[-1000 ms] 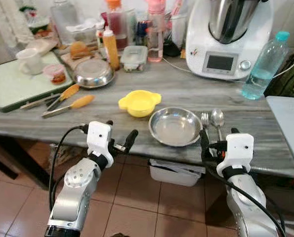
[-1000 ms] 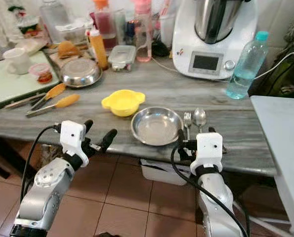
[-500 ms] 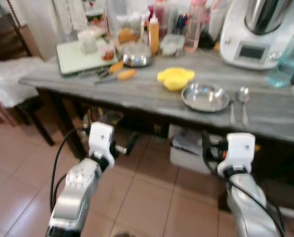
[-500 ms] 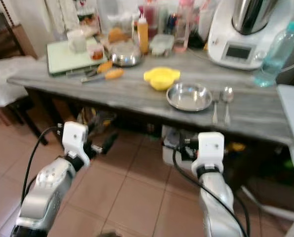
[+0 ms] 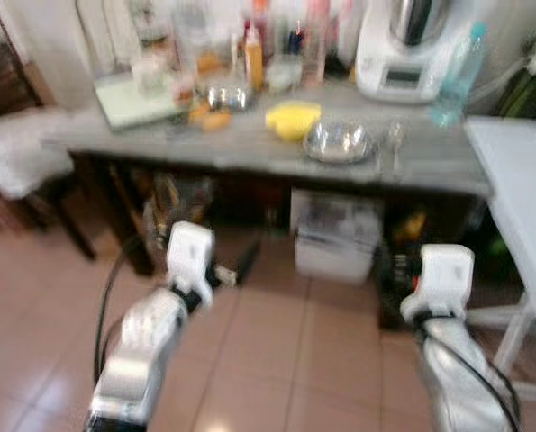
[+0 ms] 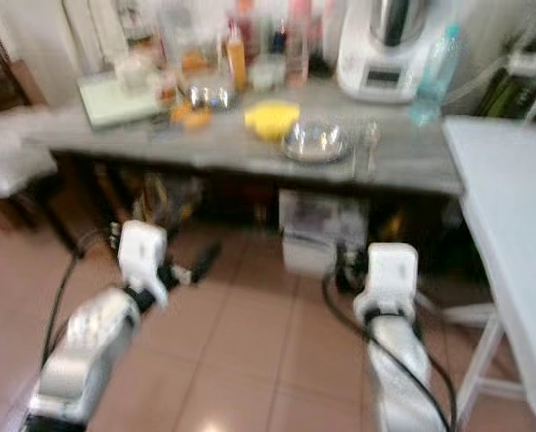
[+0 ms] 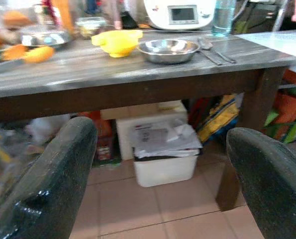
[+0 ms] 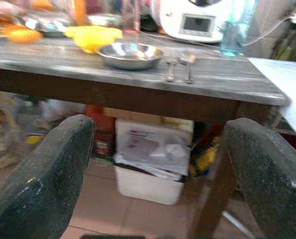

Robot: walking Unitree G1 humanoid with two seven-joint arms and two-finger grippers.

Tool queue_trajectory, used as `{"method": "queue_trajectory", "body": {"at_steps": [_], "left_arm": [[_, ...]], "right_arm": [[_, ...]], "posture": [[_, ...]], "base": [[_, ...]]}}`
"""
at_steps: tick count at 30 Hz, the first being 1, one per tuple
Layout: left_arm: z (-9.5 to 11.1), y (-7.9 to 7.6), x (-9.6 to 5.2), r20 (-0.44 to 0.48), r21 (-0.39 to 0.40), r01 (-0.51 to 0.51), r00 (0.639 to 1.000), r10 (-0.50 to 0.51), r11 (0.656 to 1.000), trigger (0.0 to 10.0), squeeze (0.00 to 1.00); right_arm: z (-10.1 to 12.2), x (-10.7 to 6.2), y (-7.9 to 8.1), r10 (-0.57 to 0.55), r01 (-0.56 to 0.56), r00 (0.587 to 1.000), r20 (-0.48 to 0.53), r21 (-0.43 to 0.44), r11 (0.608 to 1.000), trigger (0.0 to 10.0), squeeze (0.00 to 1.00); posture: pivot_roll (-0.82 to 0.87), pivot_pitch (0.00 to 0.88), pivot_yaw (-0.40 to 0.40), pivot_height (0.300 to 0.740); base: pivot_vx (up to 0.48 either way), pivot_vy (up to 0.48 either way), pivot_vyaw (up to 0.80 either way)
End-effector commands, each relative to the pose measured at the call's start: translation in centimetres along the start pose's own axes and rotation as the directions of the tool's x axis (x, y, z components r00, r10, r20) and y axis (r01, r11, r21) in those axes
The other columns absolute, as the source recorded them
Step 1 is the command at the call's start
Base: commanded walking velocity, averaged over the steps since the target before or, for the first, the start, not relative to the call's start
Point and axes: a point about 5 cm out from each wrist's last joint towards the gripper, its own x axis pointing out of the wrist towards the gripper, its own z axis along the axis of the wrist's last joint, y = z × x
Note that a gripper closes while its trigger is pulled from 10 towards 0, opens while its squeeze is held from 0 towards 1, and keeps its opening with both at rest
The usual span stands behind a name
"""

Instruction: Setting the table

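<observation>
Standing well back from the grey wooden table [image 5: 249, 148], both the left gripper [image 7: 157, 169] and right gripper [image 8: 157, 164] spread apart and empty, with round steel plate [image 8: 130, 54], fork and spoon [image 8: 181, 64] already laid; next, likely fetching another piece

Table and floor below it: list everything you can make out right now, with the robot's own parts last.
table: 1, grey top, dark legs, ahead
yellow bowl: 1, on table
steel plate: 1, silver, right of yellow bowl
fork: 1, silver, right of plate
spoon: 1, silver, beside fork
kitchen machine: 1, white, back of table
water bottle: 1, clear, blue cap
bin: 1, white, under table
left hand: open, empty
right hand: open, empty
</observation>
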Motion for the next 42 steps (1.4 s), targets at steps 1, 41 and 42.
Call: {"method": "queue_trajectory", "body": {"at_steps": [1, 41, 42], "left_arm": [[-0.2, 0.3, 0.2, -0.002, 0.001, -0.027, 1.000, 0.027, 1.000, 10.0, 0.00], [-0.5, -1.3, 1.6, 0.029, -0.037, 0.054, 0.998, -0.053, 0.998, 10.0, 0.00], [-0.5, -1.4, 1.6, 0.028, -0.038, 0.057, 0.998, -0.056, 0.998, 10.0, 0.00]], "right_arm": [[0.3, 0.3, -0.3, -0.013, 0.013, 1.000, 0.011, -0.005, 1.000, 10.0, 0.00], [0.8, 0.9, -0.3, -0.045, 0.045, 0.998, 0.039, -0.015, 0.999, 10.0, 0.00], [0.8, 0.9, -0.3, -0.046, 0.047, 0.998, 0.040, -0.015, 0.999, 10.0, 0.00]], "posture": [[-0.10, 0.004, 0.066, 0.740], [-0.11, 0.000, 0.080, 0.740], [-0.11, 0.000, 0.081, 0.740]], "base": [[0.000, 0.000, 0.00], [0.000, -0.267, -0.15], [0.000, -0.416, 0.00]]}}
